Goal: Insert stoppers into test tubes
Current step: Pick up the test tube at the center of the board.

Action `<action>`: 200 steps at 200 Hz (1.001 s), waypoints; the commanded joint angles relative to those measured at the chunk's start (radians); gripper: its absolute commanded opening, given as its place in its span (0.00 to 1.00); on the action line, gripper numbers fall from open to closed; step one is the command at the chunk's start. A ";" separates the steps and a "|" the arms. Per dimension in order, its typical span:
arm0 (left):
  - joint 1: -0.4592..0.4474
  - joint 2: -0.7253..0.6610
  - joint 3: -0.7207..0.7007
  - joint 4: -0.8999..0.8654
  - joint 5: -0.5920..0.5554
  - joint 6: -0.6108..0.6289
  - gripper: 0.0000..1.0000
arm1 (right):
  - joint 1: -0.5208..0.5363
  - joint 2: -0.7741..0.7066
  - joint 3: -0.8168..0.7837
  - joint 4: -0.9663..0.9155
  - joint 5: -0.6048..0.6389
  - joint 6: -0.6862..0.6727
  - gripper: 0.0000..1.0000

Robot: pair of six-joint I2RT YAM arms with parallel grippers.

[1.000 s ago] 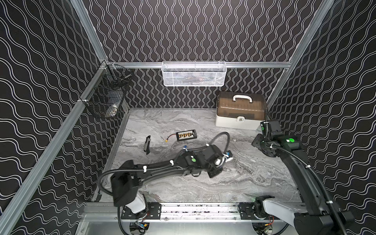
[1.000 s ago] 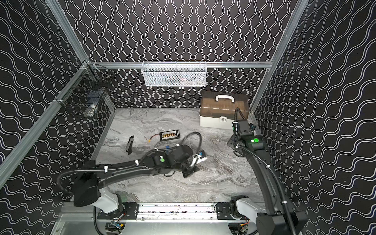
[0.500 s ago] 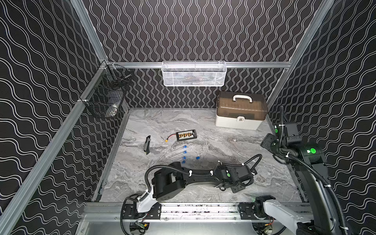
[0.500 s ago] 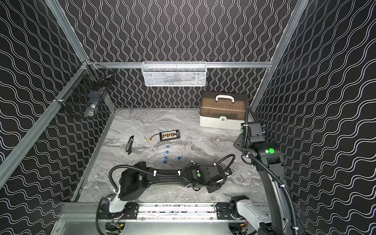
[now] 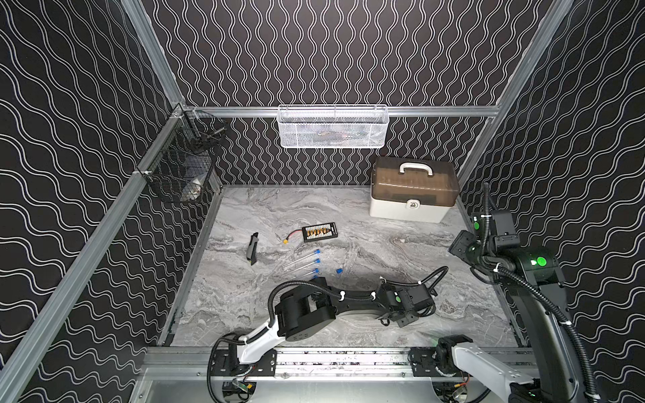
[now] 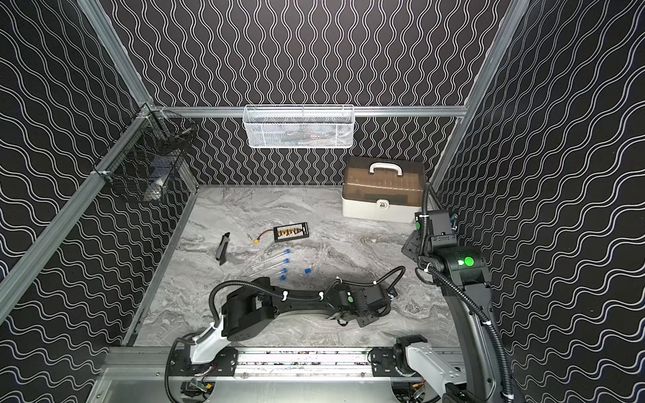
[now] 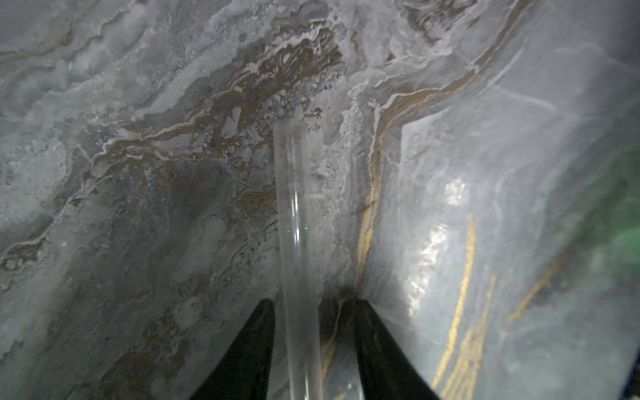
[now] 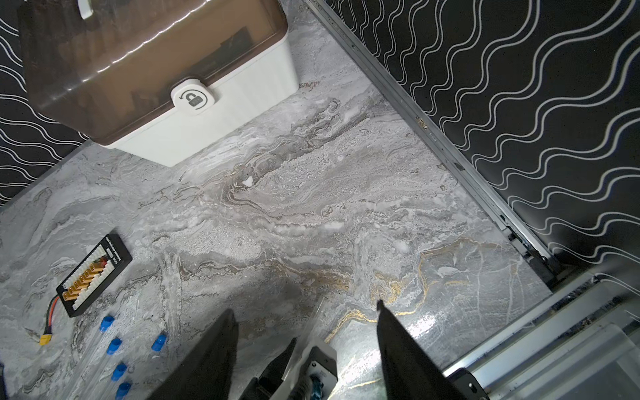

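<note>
Left gripper (image 7: 310, 304): I see the fingers apart, with a gap on one side; can't tell if it's clamped.
Test tube (image 7: 294, 207): between those jaws, sticking out ahead.
Right gripper (image 8: 307, 308): jaws apart, empty.
Loose stopper (image 8: 159, 342): off beside my right jaws, well apart.

left gripper (image 7: 311, 302) | black fingers (image 7: 249, 353) apart | clear test tube (image 7: 294, 214) runs lengthwise between them, closer to one finger | grey marbled tabletop (image 7: 138, 173) beneath
</note>
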 commanded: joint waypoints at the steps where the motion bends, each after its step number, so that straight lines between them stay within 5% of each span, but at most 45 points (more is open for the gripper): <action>1: 0.008 0.023 0.013 -0.009 0.002 -0.017 0.37 | 0.000 0.001 0.007 -0.022 0.003 0.007 0.63; 66: 0.042 0.033 0.001 -0.035 0.070 -0.009 0.15 | 0.000 0.015 0.002 -0.014 0.002 0.007 0.63; 129: 0.084 -0.023 -0.068 0.004 0.144 0.063 0.09 | 0.000 0.019 -0.017 0.005 0.005 -0.016 0.63; 200: 0.123 -0.339 -0.455 0.340 0.181 0.188 0.10 | 0.000 0.028 -0.068 0.063 -0.139 -0.105 0.64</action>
